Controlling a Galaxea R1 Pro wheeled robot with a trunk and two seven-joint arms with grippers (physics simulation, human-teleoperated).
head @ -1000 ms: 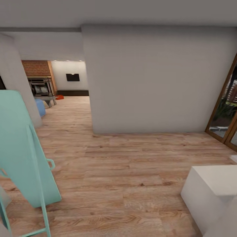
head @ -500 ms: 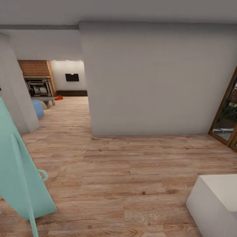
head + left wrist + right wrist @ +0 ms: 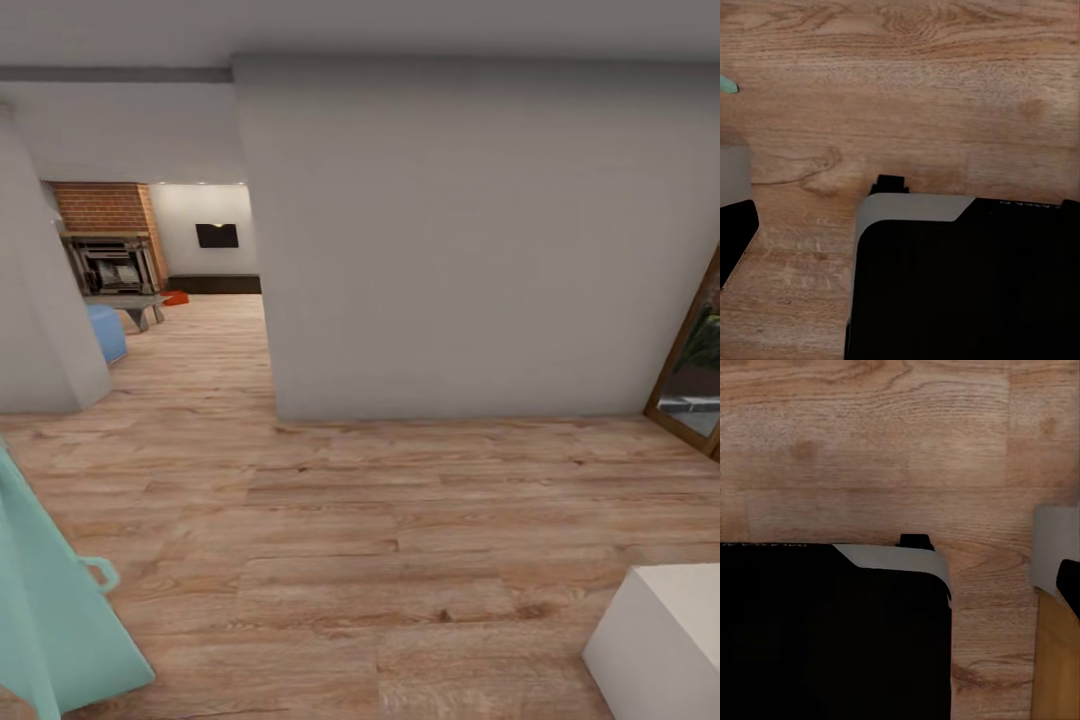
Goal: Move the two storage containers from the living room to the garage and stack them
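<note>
Left gripper: fingers not made out in the left wrist view; whether they are open or closed cannot be told.
Right gripper: likewise, the right wrist view gives no way to tell.
Robot base, left wrist view: black body with a grey rim, standing on wood planks.
Robot base, right wrist view: the same black and grey form, on the same planking.
Landmark: the white partition wall, straight ahead across the plank floor.
Opening: to the left of the partition wall, a passage leads into the living room.
Storage container: a small orange-red shape on the living room floor, far beyond the partition wall, beside a grey low table; whether it is one tub or both cannot be told at this range.
Fireplace: red brick, left of the opening, beyond the partition wall.
Wall screen: black, on the far wall, above a long dark cabinet.
Blue seat, left of the passage.
Teal frame, near the camera, well left of the partition wall.
White block, near, lower right of the wall.
Glazed wooden door, right of the partition wall.
</note>
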